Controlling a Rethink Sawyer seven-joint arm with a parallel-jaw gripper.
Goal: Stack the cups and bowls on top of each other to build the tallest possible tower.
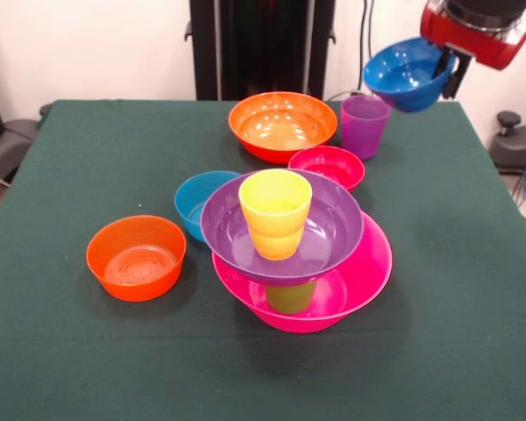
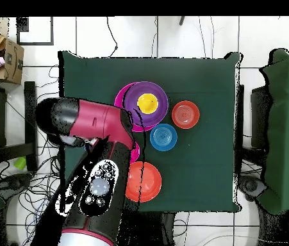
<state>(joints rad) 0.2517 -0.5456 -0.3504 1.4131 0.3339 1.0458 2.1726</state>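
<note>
The tower (image 1: 300,254) stands mid-worktop (image 1: 61,351): pink bowl, green cup, purple bowl, yellow cup. My tool (image 1: 444,70) is clamped on the dark blue bowl (image 1: 408,74), raised over the far corner.

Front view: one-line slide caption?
Hand lifts dark blue bowl; yellow cup tops purple bowl on the tower.

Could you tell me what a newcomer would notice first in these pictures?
Probably the tower in the middle of the green table: a pink bowl at the base, a lime cup standing in it, a purple bowl on that, and a yellow cup on top. Next, the gripper at the front view's upper right, holding a dark blue bowl tilted in the air above the table's far corner.
</note>
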